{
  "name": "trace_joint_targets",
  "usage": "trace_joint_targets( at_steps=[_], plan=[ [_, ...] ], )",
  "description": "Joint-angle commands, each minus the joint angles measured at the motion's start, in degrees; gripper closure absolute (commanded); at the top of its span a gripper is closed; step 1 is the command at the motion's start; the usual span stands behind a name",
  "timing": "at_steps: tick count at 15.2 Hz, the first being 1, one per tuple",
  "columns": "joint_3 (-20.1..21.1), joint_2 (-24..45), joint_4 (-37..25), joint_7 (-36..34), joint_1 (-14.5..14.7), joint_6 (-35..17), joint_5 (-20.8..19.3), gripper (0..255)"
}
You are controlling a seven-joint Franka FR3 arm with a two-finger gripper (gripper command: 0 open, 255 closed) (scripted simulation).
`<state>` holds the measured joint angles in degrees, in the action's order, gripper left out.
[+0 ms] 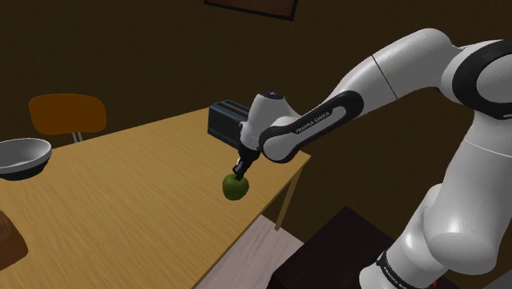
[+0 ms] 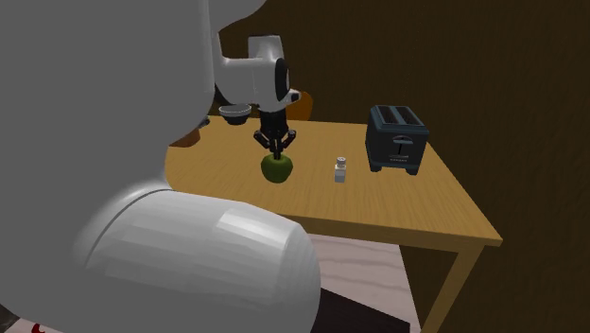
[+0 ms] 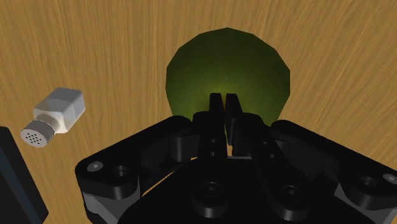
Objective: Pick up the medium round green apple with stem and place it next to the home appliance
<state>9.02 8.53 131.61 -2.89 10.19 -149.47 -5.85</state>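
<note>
The green apple [image 2: 277, 169] sits mid wooden table [image 2: 397, 213], my gripper [image 2: 276, 149] pinched almost together on its top, apparently the stem. That grip looks thin, so I'd carry slowly toward the toaster [image 2: 397, 138] at 2 o'clock in the second exterior view, clearing the salt shaker [image 2: 341, 170] at 3

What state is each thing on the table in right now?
green apple, upright, pinched at its top; whether lifted, cannot tell.
gripper, shut on the green apple.
salt shaker, upright, apart from the gripper.
toaster, upright, slots empty.
bowl, upright, open side up.
</note>
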Motion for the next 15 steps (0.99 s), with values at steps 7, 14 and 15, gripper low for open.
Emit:
trace_joint_targets(
  at_steps=[7, 14, 15],
  plan=[
    [0.4, -4.5, -1.5, 1.4, -0.2, 5.9, 1.9, 255],
    [0.6, -7.8, -3.5, 2.4, -0.2, 11.2, 3.1, 255],
    [0.6, -8.3, -3.8, 2.5, -0.2, 11.9, 3.2, 255]
  ],
)
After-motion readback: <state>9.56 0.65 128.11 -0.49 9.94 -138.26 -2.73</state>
